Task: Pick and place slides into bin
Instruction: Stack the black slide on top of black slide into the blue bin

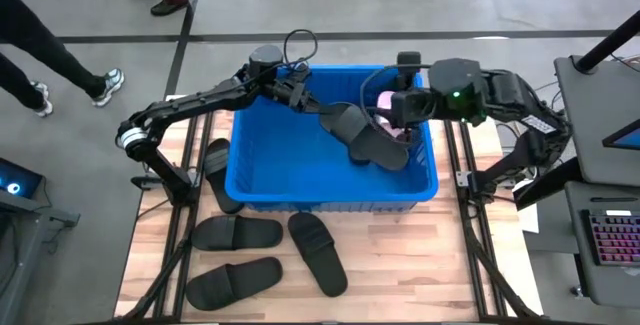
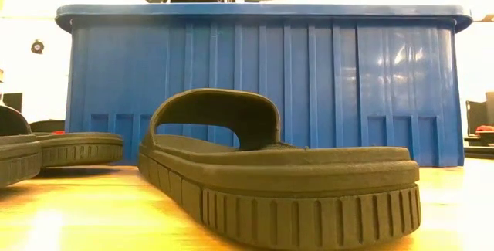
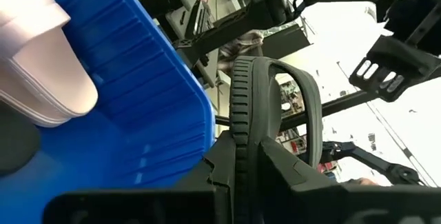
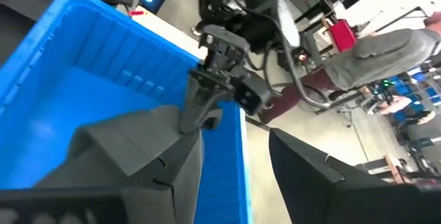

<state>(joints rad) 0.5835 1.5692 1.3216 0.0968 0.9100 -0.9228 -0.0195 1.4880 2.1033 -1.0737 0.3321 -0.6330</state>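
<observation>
The blue bin (image 1: 330, 190) stands mid-table and fills the low view (image 2: 262, 81). My left gripper (image 1: 303, 97) is above its far middle part, shut on a black slide (image 1: 358, 135) that reaches toward the bin's right. A pale pink slide (image 1: 385, 103) lies in the bin's far right corner and also shows in the left wrist view (image 3: 41, 79). My right gripper (image 1: 402, 113) hangs over that corner, open and empty (image 4: 234, 176). Several black slides lie on their soles on the table, two of them at the near left (image 1: 235, 233) (image 1: 235, 280) and one near the front (image 1: 318, 253). My left gripper holds the black slide by its far-left end (image 1: 322, 113), pinched between the two fingers. In the wrist view the ribbed sole edge (image 3: 241, 114) runs out from between the fingers, the strap (image 3: 306, 114) to one side. The slide is up in the air above the bin.
Another black slide (image 1: 220, 175) lies on the table against the bin's left wall. In the low view one black slide (image 2: 278, 181) lies close in front of the bin. People's legs show on the floor beyond the table's far left (image 1: 60, 75). A keyboard (image 1: 610, 240) sits on a stand at the right.
</observation>
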